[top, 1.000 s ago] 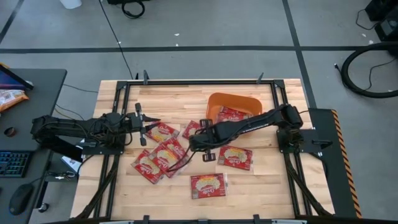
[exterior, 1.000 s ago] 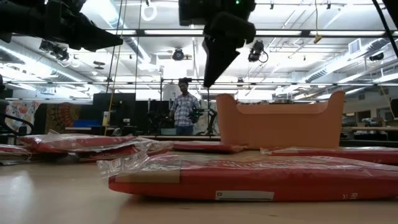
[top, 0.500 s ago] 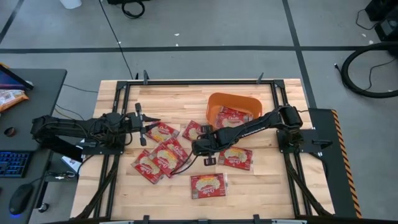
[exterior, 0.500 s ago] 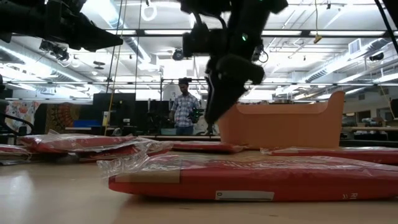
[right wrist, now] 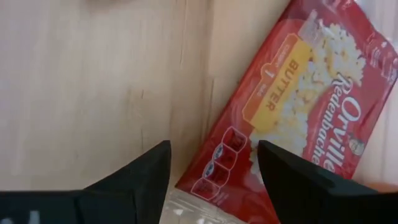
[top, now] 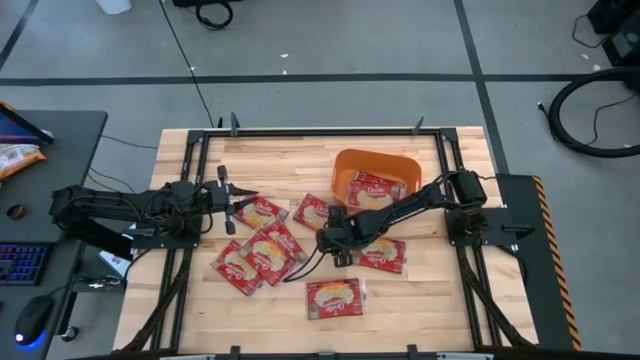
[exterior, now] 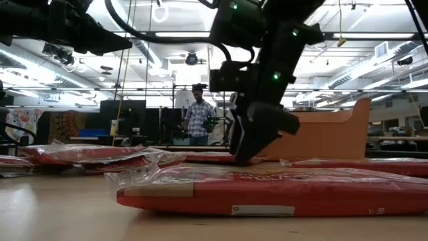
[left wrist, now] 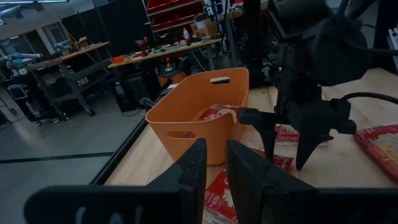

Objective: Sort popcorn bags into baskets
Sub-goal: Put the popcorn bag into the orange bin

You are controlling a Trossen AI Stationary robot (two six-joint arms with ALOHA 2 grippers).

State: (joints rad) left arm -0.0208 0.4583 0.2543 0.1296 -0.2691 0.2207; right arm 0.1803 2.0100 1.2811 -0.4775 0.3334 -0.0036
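right gripper (top: pixel 335 237): fingers spread wide, low over the table (top: pixel 430 300), empty; a red popcorn bag (right wrist: pixel 305 106) lies flat just beyond its fingertips, touching neither finger. orange basket (top: pixel 376 172): near the table's far edge, packets inside. further popcorn bags (top: pixel 258 255): scattered mid-table. left gripper (top: pixel 237 198): fingers nearly pressed together, empty, raised at the table's left side.

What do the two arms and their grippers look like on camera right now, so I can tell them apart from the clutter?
Both arms are dark, near-black jointed links on black frame mounts. The right gripper has two blunt, tapered black fingers, small green lights on its wrist housing and a thick black cable looping above it. The left gripper has two flat, matte black fingers with narrow, pointed tips. No coloured markings show.
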